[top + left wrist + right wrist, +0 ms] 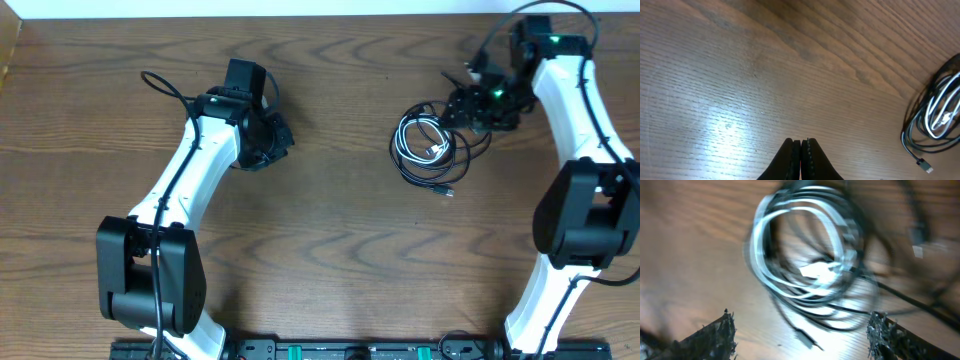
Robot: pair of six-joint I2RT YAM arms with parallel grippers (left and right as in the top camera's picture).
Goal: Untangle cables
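We saw a brown wooden surface (330,250) with strong wavy grain. Beyond its far edge only a pale strip showed, and we could not tell what it was. The cables (427,147) lay on the right half as one flat coil: a thin white cable (759,250) looped among thin black cables (835,312), with one small plug (924,164) sticking out. The right end effector (802,327) hung just over the coil, its rough dark fingers wide apart, gripping nothing. This wrist view was blurred, so the crossings were hard to read. The left end effector (801,159) was well apart from the coil, its fingers pressed together, empty.
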